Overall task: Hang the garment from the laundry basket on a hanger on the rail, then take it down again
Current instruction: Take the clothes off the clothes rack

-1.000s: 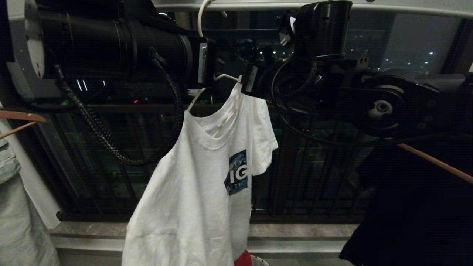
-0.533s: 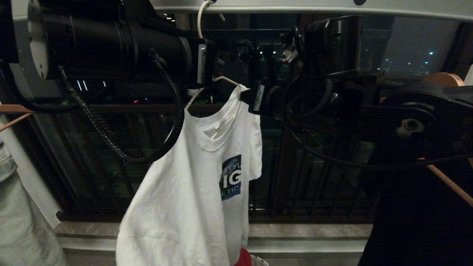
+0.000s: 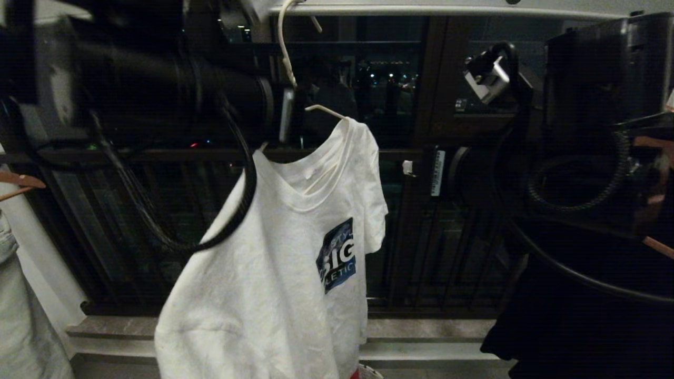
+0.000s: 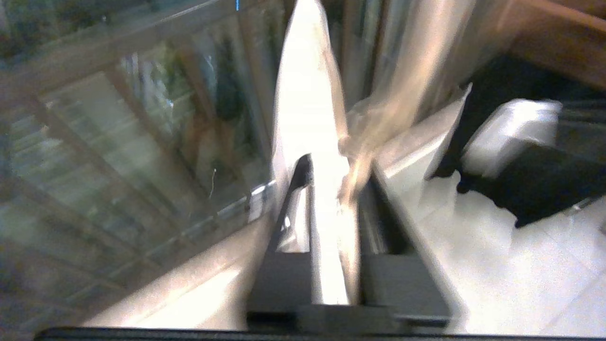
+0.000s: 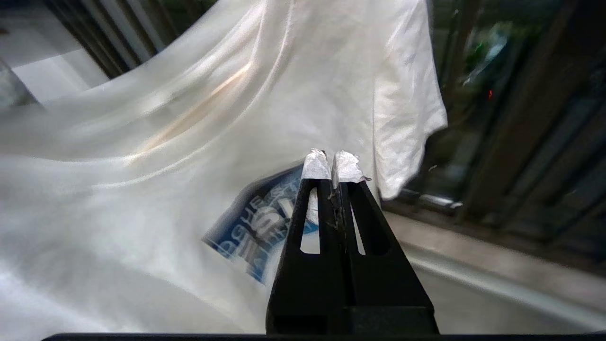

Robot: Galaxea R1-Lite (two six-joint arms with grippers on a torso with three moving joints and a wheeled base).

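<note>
garment (image 3: 274, 263) on hanger (image 3: 287, 58) hooked over rail (image 3: 447, 9), balcony railing (image 3: 158, 210) behind, right end effector (image 5: 331, 166) beside garment

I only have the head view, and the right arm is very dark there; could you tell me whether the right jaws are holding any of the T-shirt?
Observer: No. In the right wrist view the right gripper has its jaws pressed shut with nothing between them.
Operator: Thank you. What is it pointing at?
Observer: At the front of the T-shirt, with the blue logo just behind the jaws and the sleeve beside them.
Operator: Is anything on the jaw ends?
Observer: Both are wrapped in white padding.
</note>
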